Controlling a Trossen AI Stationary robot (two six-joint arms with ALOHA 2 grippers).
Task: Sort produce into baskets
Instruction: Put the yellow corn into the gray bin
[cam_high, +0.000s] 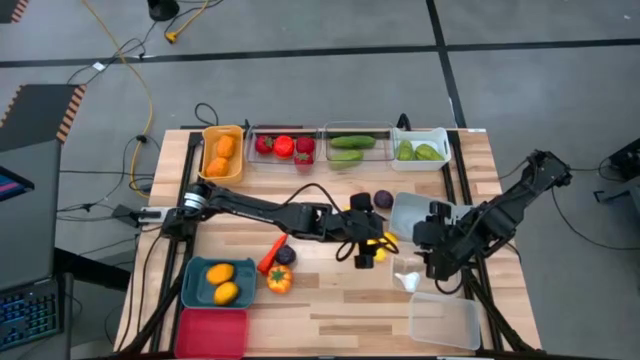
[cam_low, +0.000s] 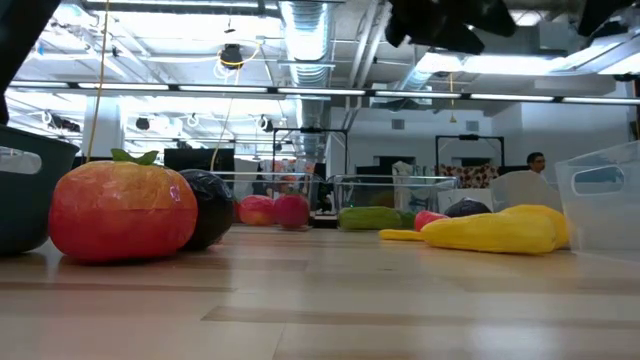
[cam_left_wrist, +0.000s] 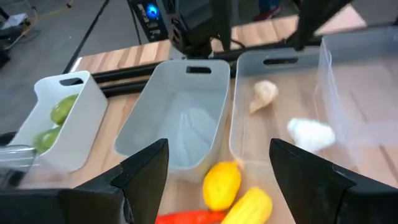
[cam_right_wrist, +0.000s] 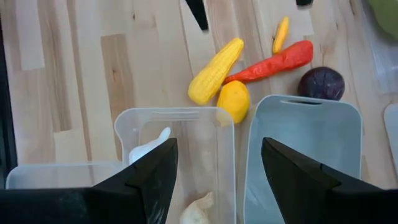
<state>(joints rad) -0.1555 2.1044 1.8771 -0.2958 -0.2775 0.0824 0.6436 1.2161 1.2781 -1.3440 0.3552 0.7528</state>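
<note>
My left gripper (cam_high: 368, 250) hangs over the middle of the desk (cam_high: 330, 310), its fingers (cam_left_wrist: 146, 168) spread fairly wide with nothing between them. They frame a small cluster lying together there: a lemon (cam_left_wrist: 221, 184), a corn cob (cam_left_wrist: 249, 206) just beside it, and a red pepper (cam_left_wrist: 186, 217). I judge I am held here because this loose pile is the nearest unsorted produce, and the lemon sits most squarely under my opening.

My right gripper (cam_high: 432, 262) hovers nearer the right edge, also open and empty, above two bins that stand side by side. The pale grey bin (cam_right_wrist: 305, 149) is bare inside; the clear bin (cam_right_wrist: 180, 162) next to it holds white pieces (cam_left_wrist: 311, 132), so like seems to be going with like. A dark purple vegetable (cam_right_wrist: 320, 83) lies just outside the grey bin's left rim.

Along the far edge the row is already stocked by colour: oranges in the orange-yellow bin (cam_high: 222, 153), red fruit in a clear bin (cam_high: 283, 148), cucumbers (cam_high: 352, 143) in another, and green pieces in the white bin (cam_high: 422, 150). Near the near left corner the teal bin (cam_high: 217, 283) has two yellow-orange fruits, the red bin (cam_high: 212, 333) looks empty, and a tomato (cam_high: 279, 280), a carrot (cam_high: 270, 254) and a second dark piece (cam_high: 286, 255) wait just beside them. Another clear bin (cam_high: 443, 320) stands by the near right corner.
</note>
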